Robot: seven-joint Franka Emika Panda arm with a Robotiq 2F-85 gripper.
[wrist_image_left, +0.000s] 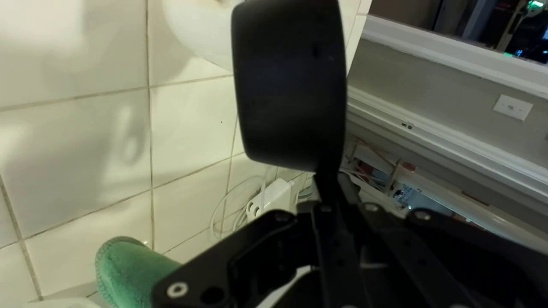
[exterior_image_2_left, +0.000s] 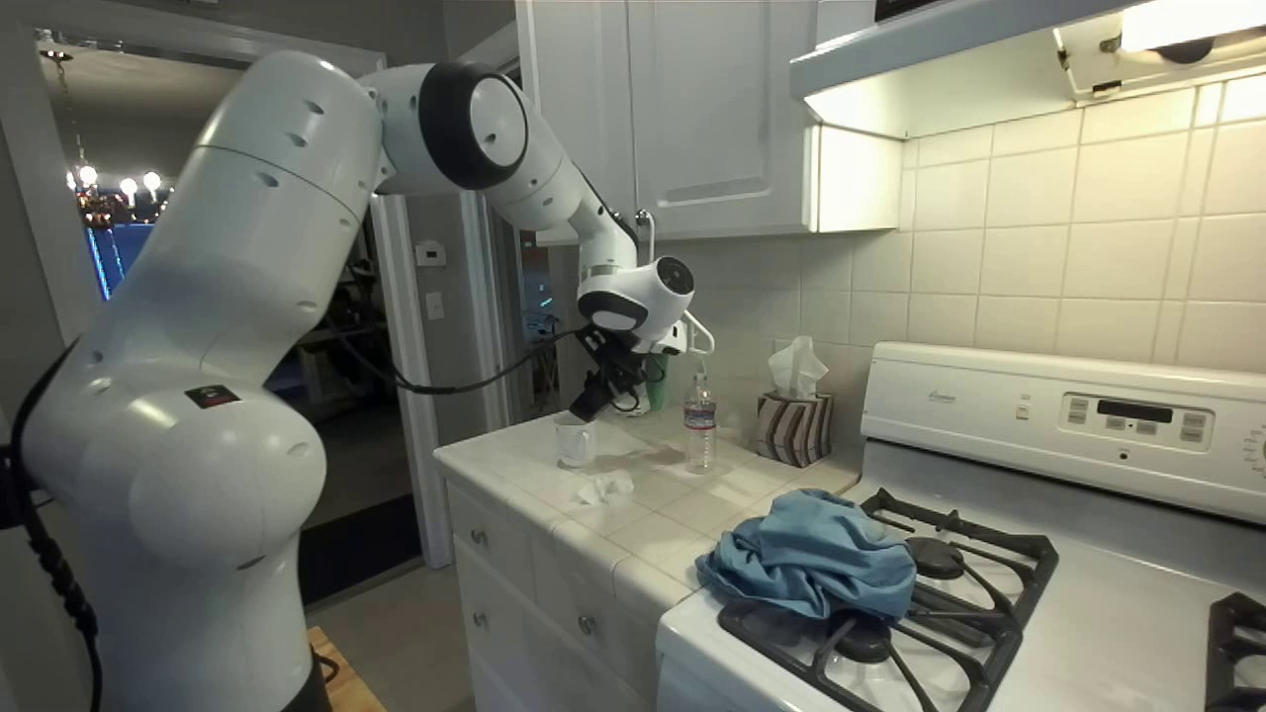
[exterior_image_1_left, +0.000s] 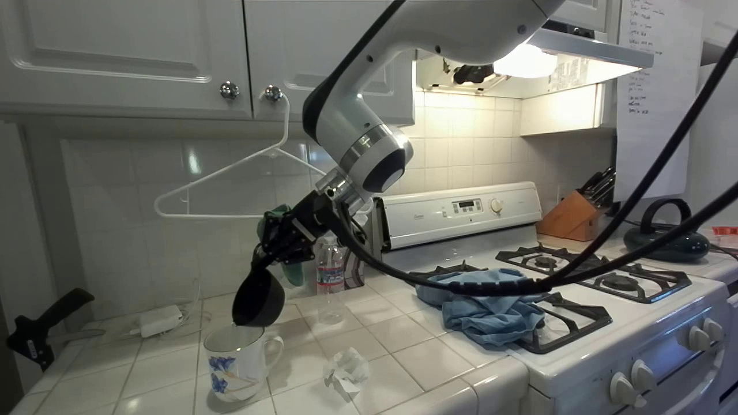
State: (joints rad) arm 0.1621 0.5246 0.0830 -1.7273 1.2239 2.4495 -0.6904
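My gripper (exterior_image_1_left: 262,252) is shut on the handle of a black scoop (exterior_image_1_left: 258,300). The scoop also shows in the wrist view (wrist_image_left: 291,90), large in front of the fingers (wrist_image_left: 332,188). Its bowl is tilted steeply, with the lower edge at the rim of a white mug (exterior_image_1_left: 236,369) with blue flowers. I cannot tell whether they touch. The mug stands upright on the tiled counter and shows in an exterior view (exterior_image_2_left: 576,443), under the scoop (exterior_image_2_left: 590,398). In the wrist view the mug (wrist_image_left: 201,30) is partly hidden behind the scoop. The inside of the scoop is hidden; that of the mug shows in part.
Crumpled tissue (exterior_image_1_left: 349,370) lies beside the mug. A plastic bottle (exterior_image_1_left: 330,279), green cloth (wrist_image_left: 128,269) and tissue box (exterior_image_2_left: 794,425) stand behind. A white charger (exterior_image_1_left: 160,320) lies near the wall. A hanger (exterior_image_1_left: 207,216) hangs from the cabinet. Blue cloth (exterior_image_2_left: 816,554) lies on the stove.
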